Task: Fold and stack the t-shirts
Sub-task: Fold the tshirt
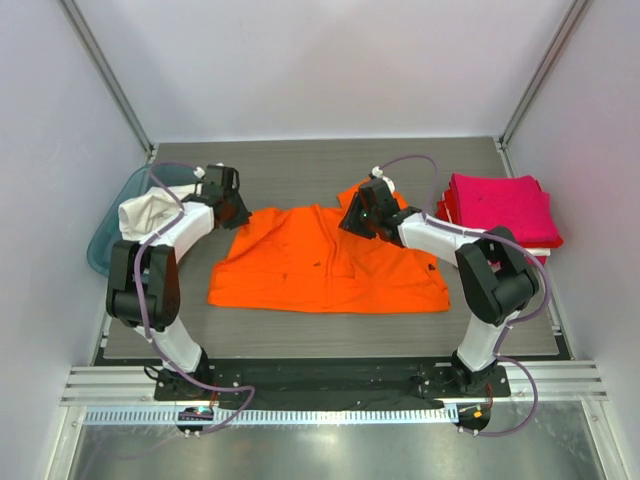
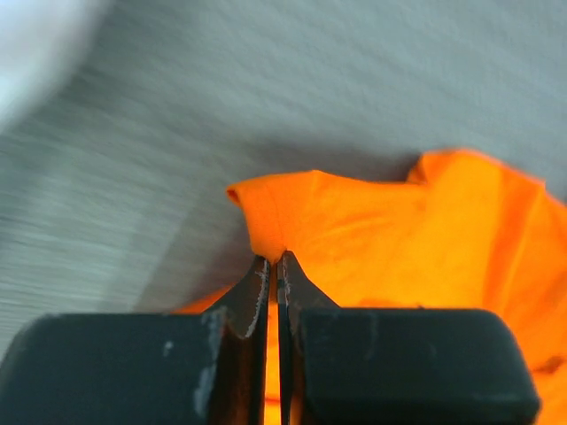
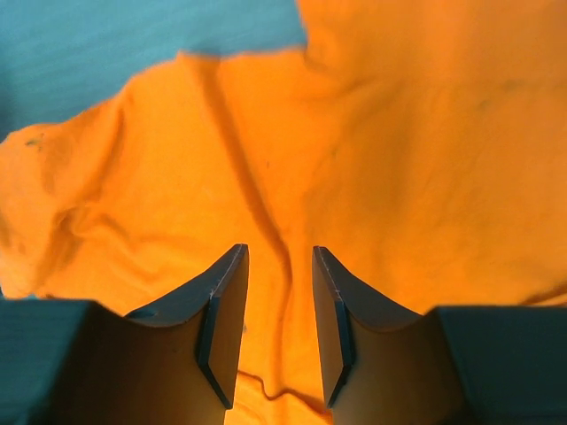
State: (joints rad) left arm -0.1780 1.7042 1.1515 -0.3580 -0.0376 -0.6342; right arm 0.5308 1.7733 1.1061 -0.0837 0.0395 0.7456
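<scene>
An orange t-shirt (image 1: 325,270) lies spread on the grey table, partly folded. My left gripper (image 1: 236,212) is shut on the shirt's left sleeve corner; in the left wrist view the gripper (image 2: 275,258) pinches the orange edge (image 2: 266,212). My right gripper (image 1: 352,218) hovers over the shirt's upper right part. In the right wrist view it (image 3: 279,252) is open with a crease of orange cloth (image 3: 372,159) between the fingers. A stack of folded magenta shirts (image 1: 500,208) lies at the right.
A teal bin (image 1: 105,240) holding a white cloth (image 1: 150,212) stands at the left edge. White enclosure walls surround the table. A metal rail (image 1: 330,390) runs along the near edge by the arm bases.
</scene>
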